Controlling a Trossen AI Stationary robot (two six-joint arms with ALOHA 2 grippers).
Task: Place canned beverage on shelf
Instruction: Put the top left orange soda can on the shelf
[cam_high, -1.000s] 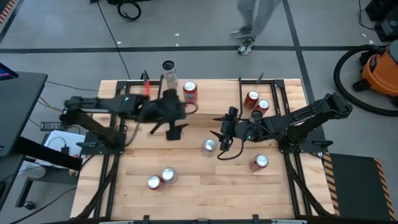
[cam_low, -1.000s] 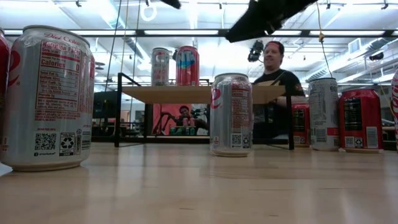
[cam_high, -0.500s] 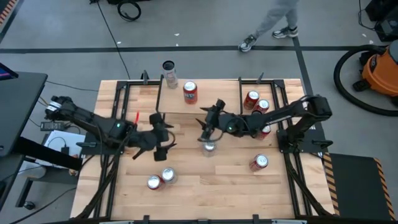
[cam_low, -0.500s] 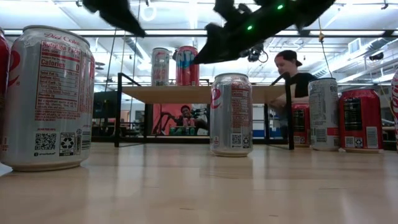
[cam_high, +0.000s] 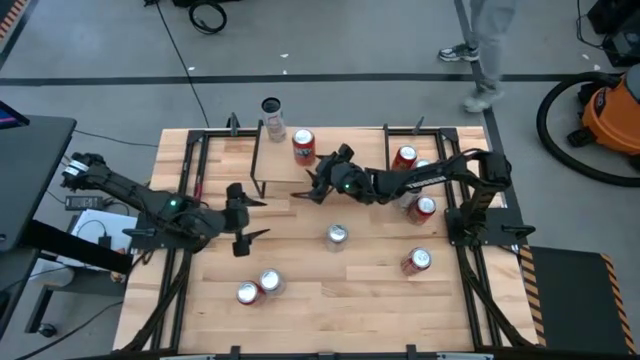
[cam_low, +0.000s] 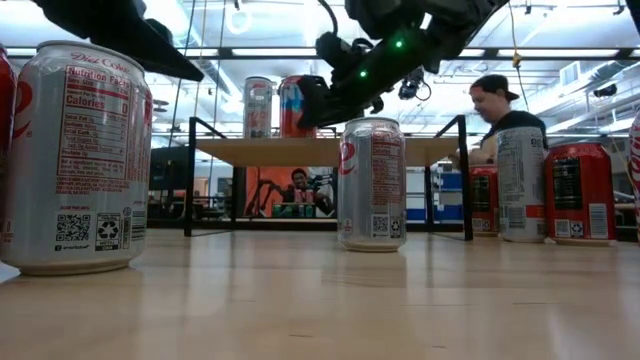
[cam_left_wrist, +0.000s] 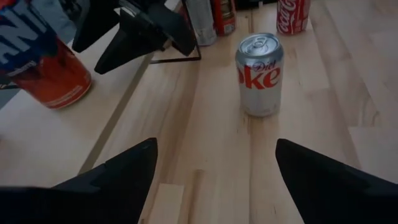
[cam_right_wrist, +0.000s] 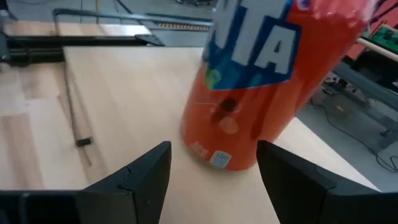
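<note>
The shelf (cam_high: 280, 165) stands at the table's far middle, a light-wood board on thin black legs. An orange can (cam_high: 303, 146) and a silver can (cam_high: 271, 114) stand upright on it; both also show in the low view, orange (cam_low: 296, 105) and silver (cam_low: 258, 107). My right gripper (cam_high: 308, 183) is open above the shelf's near edge. Its fingers stand on either side of the orange can (cam_right_wrist: 261, 81), short of it and not touching. My left gripper (cam_high: 255, 217) is open and empty, over the table left of the shelf. A Diet Coke can (cam_left_wrist: 259, 74) stands on the table ahead of it.
The Diet Coke can (cam_high: 337, 235) stands mid-table. Two cans (cam_high: 258, 287) stand near the front left, one red can (cam_high: 418, 260) at the right, and more red cans (cam_high: 405, 158) right of the shelf. People show beyond the table.
My right gripper has gone from beside the mid-table Diet Coke can toward the table's far edge and left, up to the orange can on the shelf. My left gripper has drawn back from the shelf's near edge toward the table's left and near side.
</note>
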